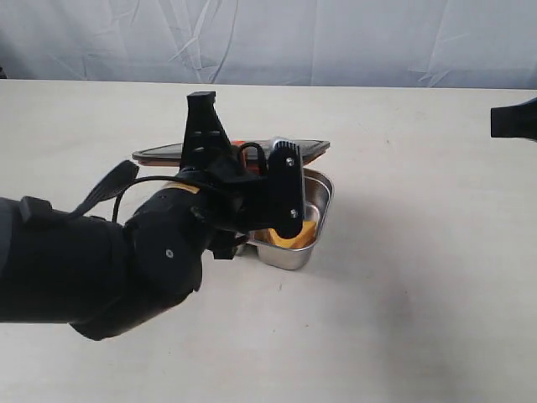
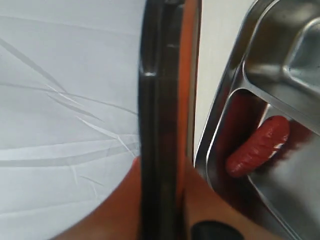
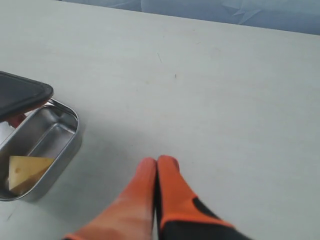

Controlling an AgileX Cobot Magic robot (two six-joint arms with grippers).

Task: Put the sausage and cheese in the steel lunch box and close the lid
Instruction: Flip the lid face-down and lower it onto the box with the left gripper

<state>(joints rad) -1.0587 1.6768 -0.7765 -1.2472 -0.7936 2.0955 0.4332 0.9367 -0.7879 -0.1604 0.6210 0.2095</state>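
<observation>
Lid (image 1: 309, 149): dark and smoky with an orange seal underneath. One edge is pinched in the left claw (image 2: 160, 215), and it's held about level over the box's far side, box not covered yet!
Steel lunch box (image 1: 289, 256): shiny, rounded corners, divided inside. It sits open right under the left claw, well apart from the right claw (image 3: 157, 172).
Sausage (image 2: 257, 146): dark red and ridged, lying flat in a compartment close to wall and divider, just beside the left claw.
Cheese (image 1: 304, 235): yellow-orange wedge with holes, flat in the box's uncovered part, below the left claw.
</observation>
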